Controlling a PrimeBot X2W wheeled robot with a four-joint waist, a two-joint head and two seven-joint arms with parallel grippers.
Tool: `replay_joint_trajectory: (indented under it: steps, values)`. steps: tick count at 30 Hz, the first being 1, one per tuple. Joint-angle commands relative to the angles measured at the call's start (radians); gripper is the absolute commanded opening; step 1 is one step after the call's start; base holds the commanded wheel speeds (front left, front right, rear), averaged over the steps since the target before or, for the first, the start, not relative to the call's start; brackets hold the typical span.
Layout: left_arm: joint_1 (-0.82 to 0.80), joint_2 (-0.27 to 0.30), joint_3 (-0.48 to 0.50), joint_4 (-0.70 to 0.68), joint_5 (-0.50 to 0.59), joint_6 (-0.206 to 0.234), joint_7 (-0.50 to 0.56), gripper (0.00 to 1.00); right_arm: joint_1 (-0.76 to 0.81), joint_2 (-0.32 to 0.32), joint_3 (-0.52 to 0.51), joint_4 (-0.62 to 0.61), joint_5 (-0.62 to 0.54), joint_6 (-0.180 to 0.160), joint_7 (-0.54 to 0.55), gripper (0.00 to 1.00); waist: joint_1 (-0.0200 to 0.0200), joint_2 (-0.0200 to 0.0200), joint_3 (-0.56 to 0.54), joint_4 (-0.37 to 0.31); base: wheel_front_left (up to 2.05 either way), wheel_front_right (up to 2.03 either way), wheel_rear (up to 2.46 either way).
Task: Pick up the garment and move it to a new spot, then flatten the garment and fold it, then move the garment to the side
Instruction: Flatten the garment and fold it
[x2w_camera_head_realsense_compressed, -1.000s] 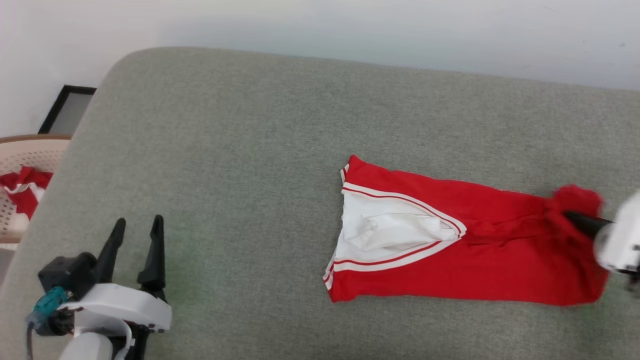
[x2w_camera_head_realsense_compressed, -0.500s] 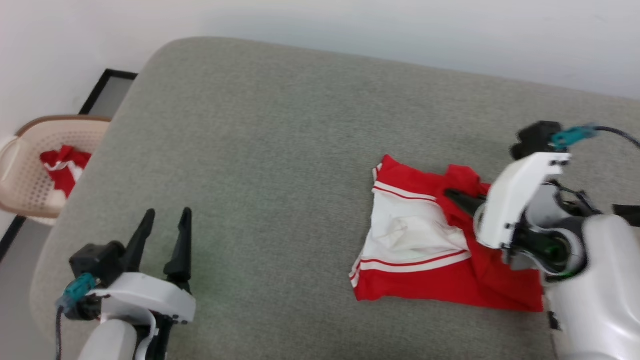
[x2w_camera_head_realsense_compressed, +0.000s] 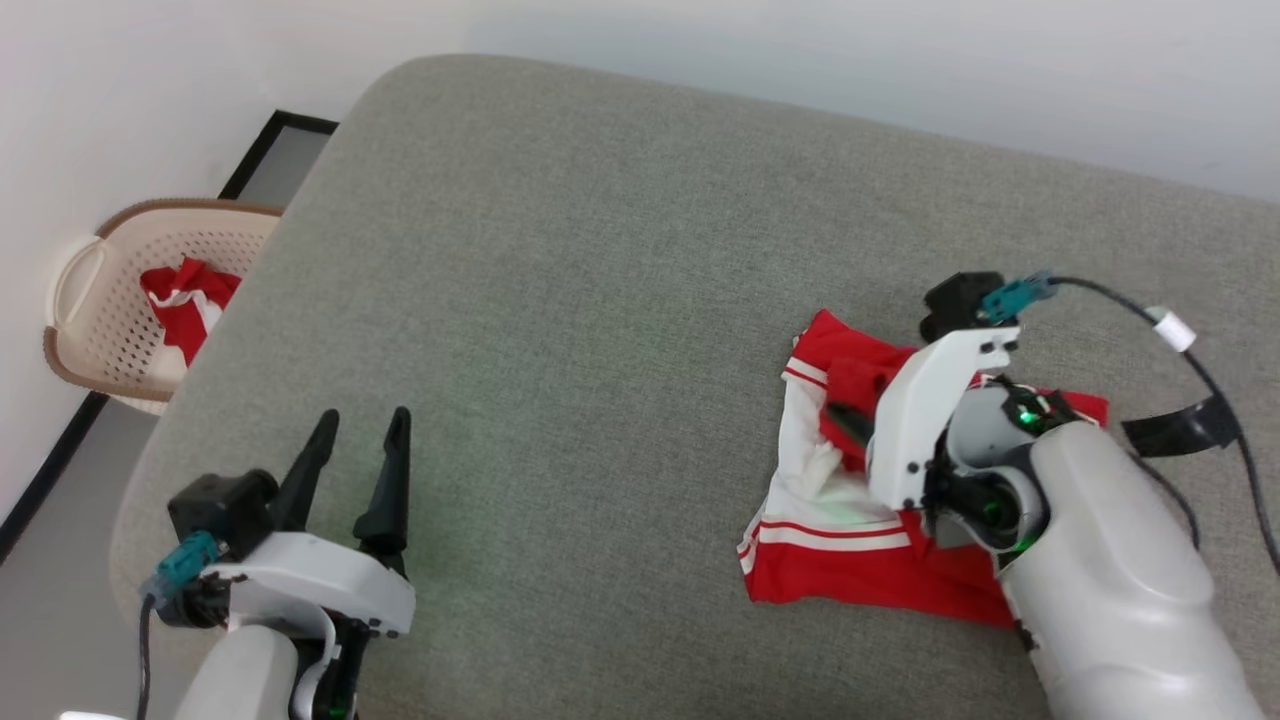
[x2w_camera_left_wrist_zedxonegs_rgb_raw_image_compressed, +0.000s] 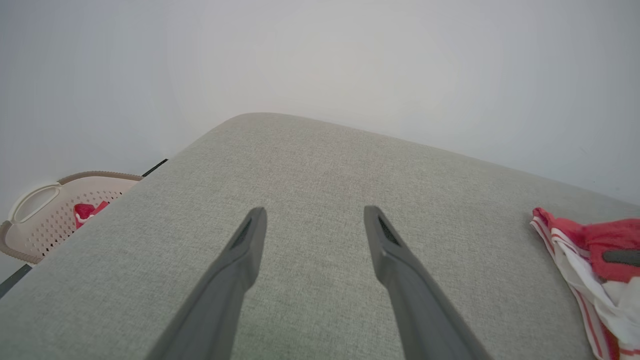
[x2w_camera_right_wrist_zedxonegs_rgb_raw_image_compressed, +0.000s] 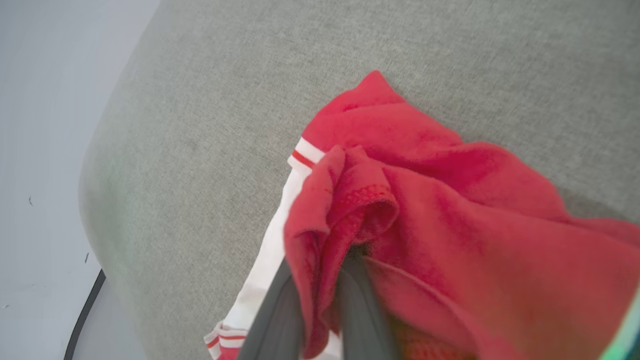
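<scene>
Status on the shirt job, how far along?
Done: the shirt lies on the grey cushion, looks partly folded. In hand: the right claw is shut on a red edge, held over the white part, mid-fold. The left claw is open, empty. Left: lay that fold down, then move the shirt aside.

The left claw (x2w_camera_left_wrist_zedxonegs_rgb_raw_image_compressed: 315, 212) holds its two dark fingers (x2w_camera_left_wrist_zedxonegs_rgb_raw_image_compressed: 235, 270) wide apart over a soft gray cushion (x2w_camera_left_wrist_zedxonegs_rgb_raw_image_compressed: 320, 160). At the right edge lies the garment (x2w_camera_left_wrist_zedxonegs_rgb_raw_image_compressed: 565, 232), red and white with stripes. Far left sits a pale basket (x2w_camera_left_wrist_zedxonegs_rgb_raw_image_compressed: 100, 176) with a red cloth (x2w_camera_left_wrist_zedxonegs_rgb_raw_image_compressed: 85, 211) inside.
</scene>
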Motion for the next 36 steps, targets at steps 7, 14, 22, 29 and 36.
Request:
replay_joint_trajectory:
  steps: [7,14,22,29,36]
  values:
    - [0.006,0.012,0.005,0.014,-0.004,-0.006,-0.001,1.0,-0.034,0.003,0.096,0.043,0.08,-0.002,-0.046,1.0,0.0,-0.0001,-0.027,-0.026,0.0,0.0,0.0]
    - [0.033,0.038,0.006,0.009,-0.01,-0.007,-0.001,1.0,-0.029,-0.021,0.141,-0.024,0.124,-0.002,-0.068,1.0,0.0,-0.0001,-0.061,-0.077,0.0,0.0,0.0]
    - [0.066,0.074,0.007,-0.012,-0.014,-0.007,-0.001,1.0,0.039,-0.127,0.15,-0.189,0.152,-0.002,-0.145,1.0,0.0,-0.0001,-0.098,-0.16,0.0,0.0,0.0]
    - [0.087,0.099,0.019,-0.022,-0.003,-0.007,-0.001,1.0,0.139,-0.245,0.107,-0.316,0.12,-0.002,-0.299,1.0,0.0,-0.0001,-0.124,-0.241,0.0,0.0,0.0]
    - [0.126,0.117,0.049,-0.032,0.015,-0.007,-0.001,1.0,0.249,-0.338,0.055,-0.376,0.064,-0.002,-0.469,1.0,0.0,-0.0001,-0.153,-0.307,0.0,0.0,0.0]
